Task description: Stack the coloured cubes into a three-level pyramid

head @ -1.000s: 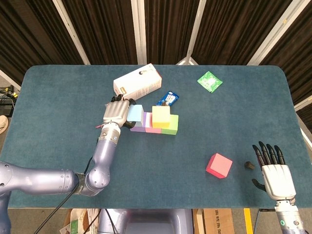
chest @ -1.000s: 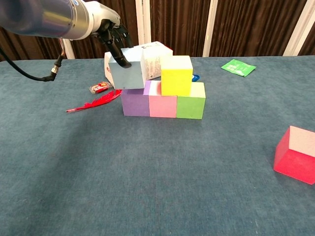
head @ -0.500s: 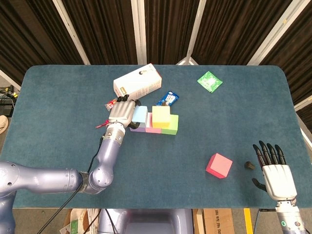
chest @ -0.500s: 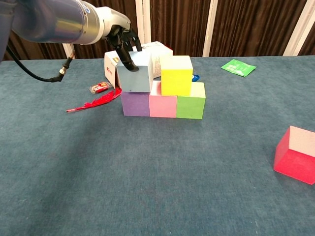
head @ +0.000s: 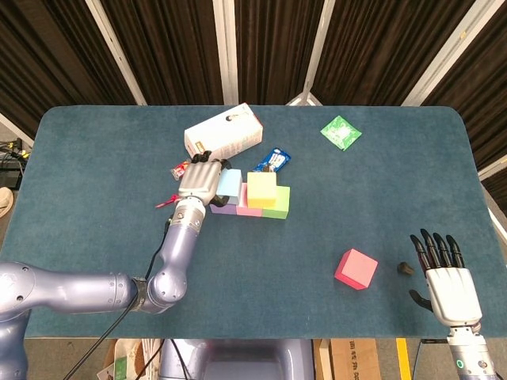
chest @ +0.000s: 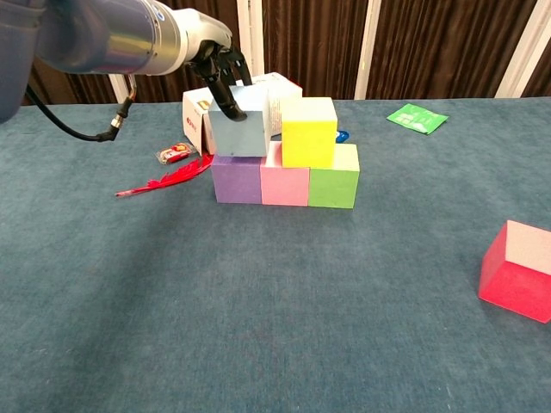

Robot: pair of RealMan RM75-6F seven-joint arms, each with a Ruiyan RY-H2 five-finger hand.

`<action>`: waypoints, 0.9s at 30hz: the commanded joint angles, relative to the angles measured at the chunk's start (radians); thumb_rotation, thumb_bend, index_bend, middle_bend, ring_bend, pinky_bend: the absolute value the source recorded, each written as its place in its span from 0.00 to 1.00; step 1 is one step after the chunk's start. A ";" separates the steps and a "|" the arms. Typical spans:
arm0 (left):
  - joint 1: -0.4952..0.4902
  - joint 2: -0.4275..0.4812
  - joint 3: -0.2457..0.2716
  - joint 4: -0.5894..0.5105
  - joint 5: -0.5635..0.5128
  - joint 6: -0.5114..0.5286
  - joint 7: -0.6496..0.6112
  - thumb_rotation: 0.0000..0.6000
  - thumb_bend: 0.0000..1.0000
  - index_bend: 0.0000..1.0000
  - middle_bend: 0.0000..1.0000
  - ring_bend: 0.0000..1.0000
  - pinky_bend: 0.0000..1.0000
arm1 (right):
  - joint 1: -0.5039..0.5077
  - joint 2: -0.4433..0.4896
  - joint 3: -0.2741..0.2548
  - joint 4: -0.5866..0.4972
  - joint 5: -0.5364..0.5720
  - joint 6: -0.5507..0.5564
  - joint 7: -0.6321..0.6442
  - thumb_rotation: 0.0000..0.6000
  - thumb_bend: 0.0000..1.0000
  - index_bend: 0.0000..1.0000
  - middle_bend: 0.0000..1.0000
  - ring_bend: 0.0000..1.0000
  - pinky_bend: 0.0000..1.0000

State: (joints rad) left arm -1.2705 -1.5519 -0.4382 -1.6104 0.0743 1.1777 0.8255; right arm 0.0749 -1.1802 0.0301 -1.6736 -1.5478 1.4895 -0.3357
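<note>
Cubes sit near the middle of the blue-green felt table (head: 95,158): a purple foam cube (chest: 237,181), a pink foam cube (chest: 285,184) and a green foam cube (chest: 333,187) stand in a row, touching side to side. A yellow foam cube (chest: 309,132) rests on top, straddling the pink and green ones. At nine o'clock from the yellow cube, the left hand (head: 199,178) holds a pale blue foam cube (chest: 238,131), dark fingers (chest: 225,93) clamped over its top and near face. That blue cube sits down on the purple one, overhanging it slightly to the right, just beside the yellow cube; whether the two upper cubes touch I cannot tell.

Well away at four o'clock from the stack lies a red foam cube (head: 356,268), alone on the felt. Further toward three o'clock from it, the right hand (head: 447,279) hovers near the table's near edge, holding nothing, its black fingers stretched out and apart. A small dark object (head: 404,269) lies between the red cube and that hand.

Behind the stack, at twelve o'clock, is a white cardboard box (head: 223,131). A blue snack wrapper (head: 274,159) lies just behind the yellow cube, and a green foil sachet (head: 341,131) lies off at two o'clock. A red feather (chest: 165,181) trails at nine o'clock from the purple cube, with a small red-and-white packet (chest: 175,154) beside it.
</note>
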 commanded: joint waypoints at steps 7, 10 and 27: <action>-0.010 -0.015 -0.006 0.019 -0.016 -0.016 0.010 1.00 0.41 0.26 0.23 0.00 0.00 | -0.002 -0.002 0.005 -0.001 0.010 0.002 -0.004 1.00 0.09 0.00 0.00 0.00 0.00; -0.014 -0.019 -0.009 0.021 -0.023 -0.020 0.014 1.00 0.41 0.26 0.23 0.00 0.00 | -0.003 -0.002 0.007 -0.002 0.015 0.001 -0.007 1.00 0.09 0.00 0.00 0.00 0.00; -0.029 -0.043 -0.024 0.038 -0.023 0.000 0.020 1.00 0.40 0.26 0.22 0.00 0.00 | -0.003 0.000 0.011 -0.002 0.024 -0.001 -0.009 1.00 0.09 0.00 0.00 0.00 0.00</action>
State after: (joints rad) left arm -1.2990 -1.5947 -0.4615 -1.5728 0.0512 1.1777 0.8461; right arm 0.0721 -1.1805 0.0405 -1.6755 -1.5237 1.4881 -0.3441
